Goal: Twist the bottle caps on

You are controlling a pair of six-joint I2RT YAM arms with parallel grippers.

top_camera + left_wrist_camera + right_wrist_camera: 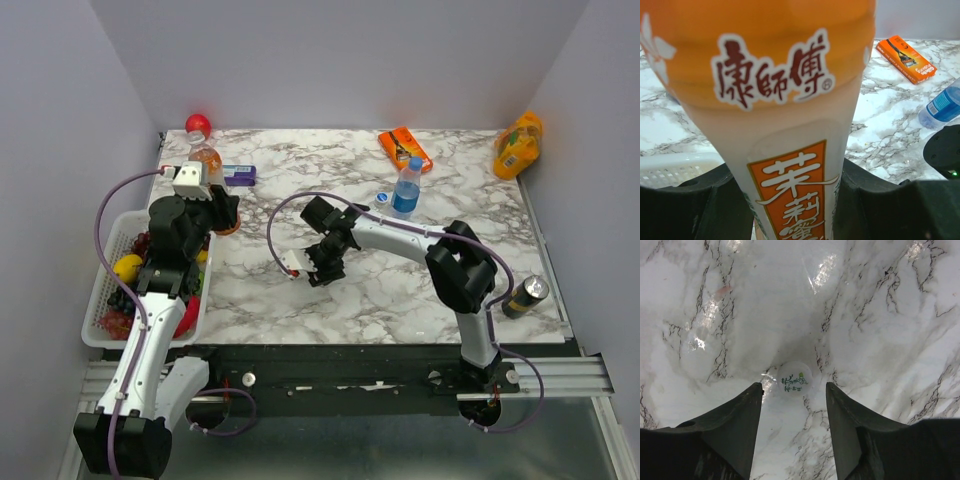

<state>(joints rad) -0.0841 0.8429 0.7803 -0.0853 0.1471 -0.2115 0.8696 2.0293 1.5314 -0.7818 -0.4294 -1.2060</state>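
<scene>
Marble table [400,290] with white cap [794,379], orange bottle [790,125], fruit basket [96,318], can [527,296], pouch [517,145]

- A table top [400,290] patterned as white marble with grey veins filled the enclosure.
- Plain pale grey walls closed it in: a back wall [340,60], a left wall [50,150] and a right wall [600,150].
- A metal rail [560,375] ran along its near edge.
- Bright glare patches [826,267] lay on the marble.

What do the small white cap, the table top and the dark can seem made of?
The small white round cap: probably plastic, matte, printed top. The table top: marble look, white with grey veins, glossy reflections; real stone or laminate, unclear. The dark can: likely metal, shiny silver lid.
</scene>
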